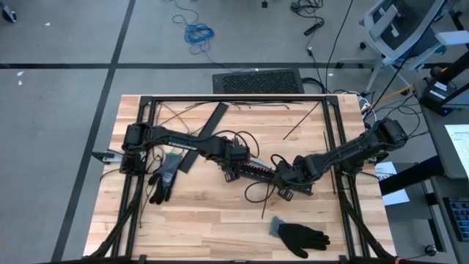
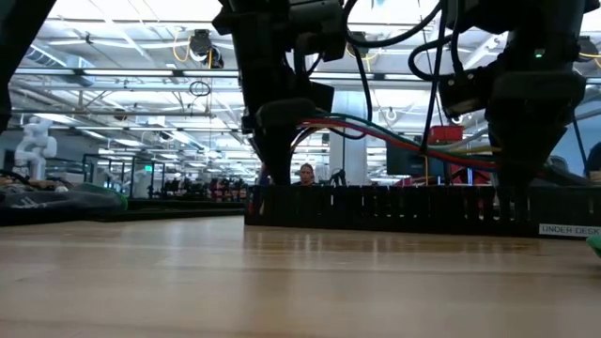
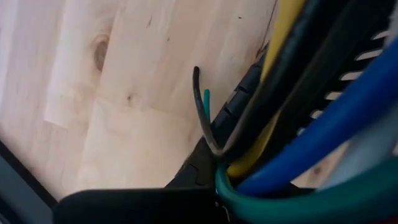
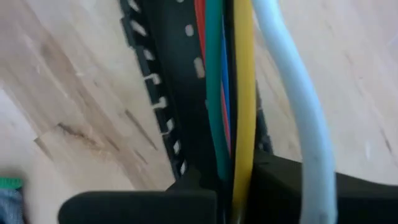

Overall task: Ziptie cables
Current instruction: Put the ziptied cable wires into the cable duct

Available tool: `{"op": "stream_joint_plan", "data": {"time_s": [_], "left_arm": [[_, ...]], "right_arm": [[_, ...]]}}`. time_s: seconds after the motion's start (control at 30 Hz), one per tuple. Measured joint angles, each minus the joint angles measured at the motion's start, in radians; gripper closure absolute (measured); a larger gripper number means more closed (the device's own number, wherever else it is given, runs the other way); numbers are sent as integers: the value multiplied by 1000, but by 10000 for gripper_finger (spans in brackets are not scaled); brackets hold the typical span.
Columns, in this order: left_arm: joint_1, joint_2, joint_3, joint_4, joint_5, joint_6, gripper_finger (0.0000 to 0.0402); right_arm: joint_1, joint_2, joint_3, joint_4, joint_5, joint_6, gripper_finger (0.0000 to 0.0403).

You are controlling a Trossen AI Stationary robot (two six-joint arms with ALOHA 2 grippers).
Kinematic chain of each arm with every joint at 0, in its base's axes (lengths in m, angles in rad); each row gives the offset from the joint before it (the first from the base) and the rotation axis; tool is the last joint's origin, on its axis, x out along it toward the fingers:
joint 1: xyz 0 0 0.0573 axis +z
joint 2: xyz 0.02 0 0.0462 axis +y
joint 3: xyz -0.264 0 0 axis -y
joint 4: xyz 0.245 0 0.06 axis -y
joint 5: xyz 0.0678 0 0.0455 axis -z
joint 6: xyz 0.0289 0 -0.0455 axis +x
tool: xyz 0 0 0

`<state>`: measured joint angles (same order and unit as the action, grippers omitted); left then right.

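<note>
The wooden table (image 1: 220,213) carries everything, and the black slotted strip (image 1: 258,170) lying near its middle serves as the landmark. The left arm reaches in to one end of that strip, the right arm to the other. A long flat black bar (image 1: 204,137) lies on the far side of the strip, towards the table's back edge. One dark glove (image 1: 165,176) lies well off the strip's left-arm end, beyond the left gripper; a second glove (image 1: 300,235) (with a pale blue cuff) lies on the near side of the strip, towards the front edge.

The left gripper (image 1: 233,170) sits at one end of the strip, fingers together and clamped on the cables (image 2: 394,141). The right gripper (image 1: 287,183) sits at the opposite end, fingers likewise together on the same bundle. The cables run along and just above the strip, strung between the two grippers; red, green, blue, yellow and white strands show.
</note>
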<state>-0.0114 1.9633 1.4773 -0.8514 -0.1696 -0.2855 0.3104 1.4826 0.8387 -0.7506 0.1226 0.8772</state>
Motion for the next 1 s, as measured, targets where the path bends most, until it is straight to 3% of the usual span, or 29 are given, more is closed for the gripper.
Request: {"op": "stream_joint_plan", "data": {"time_s": [0.17, 0.53, 1.0], "left_arm": [[-15, -11, 0, -71, -76, -24, 394], [-34, -17, 55, -274, -117, -23, 396], [-59, -17, 56, -306, -97, -24, 396]], "right_arm": [[-28, 0, 0, 14, 9, -21, 403], [-50, 0, 1, 29, 9, -56, 403], [-49, -1, 1, 24, 0, -67, 403]]}}
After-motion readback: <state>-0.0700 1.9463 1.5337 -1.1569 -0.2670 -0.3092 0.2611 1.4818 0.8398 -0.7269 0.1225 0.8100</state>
